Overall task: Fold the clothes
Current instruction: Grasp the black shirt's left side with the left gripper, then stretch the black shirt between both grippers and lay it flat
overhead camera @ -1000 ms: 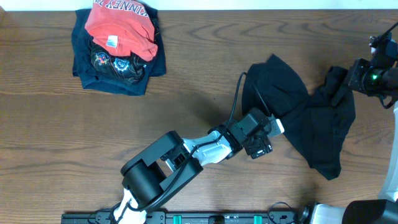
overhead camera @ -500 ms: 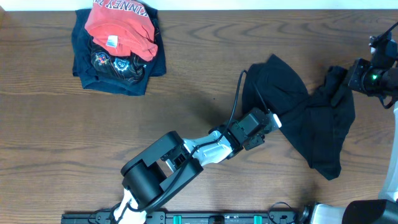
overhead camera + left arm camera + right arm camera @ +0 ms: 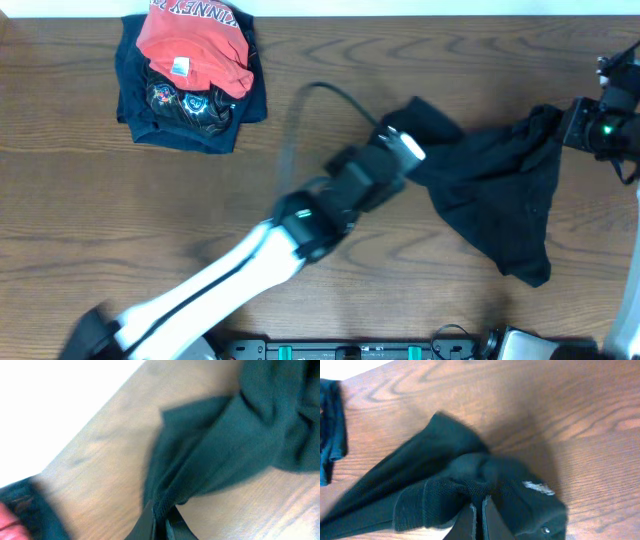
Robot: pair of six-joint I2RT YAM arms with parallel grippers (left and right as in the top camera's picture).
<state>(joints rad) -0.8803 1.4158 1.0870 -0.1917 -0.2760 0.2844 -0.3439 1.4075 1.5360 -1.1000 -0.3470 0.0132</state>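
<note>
- Cloth is pinched in my left fingers (image 3: 142,527): they are closed on a bunched edge of the black garment (image 3: 225,445), which fans up and away from them in the left wrist view.
- My right fingers (image 3: 492,520) are closed too, on a thick rolled fold of the same garment. A small white logo mark (image 3: 538,488) sits just beside them on the cloth.
- From overhead, the left fingers (image 3: 405,150) hold the garment's left end. The right fingers (image 3: 562,125) hold its right end, near the bench's right edge.
- The garment (image 3: 495,190) has its long axis running left to right between my two grips, across the right half of the bench (image 3: 100,220).
- The loose bulk trails from that line toward my own side, ending in a blunt lobe nearer the right grip than the left.
- I cannot tell how much of the cloth is lifted and how much rests on the wood.
- I judge the coming move turns on that trailing bulk. It lies to the near side of both grips, so drawing the two ends apart and away from me should lay it out flat.
- Neither arm is nearer to the garment, since each holds one end.
- The count is one black garment, gripped at two points, and one white logo mark.
- Two folded shirts are stacked in the far left corner, well apart from my fingers: a red shirt (image 3: 195,45) on a navy shirt (image 3: 190,115).
</note>
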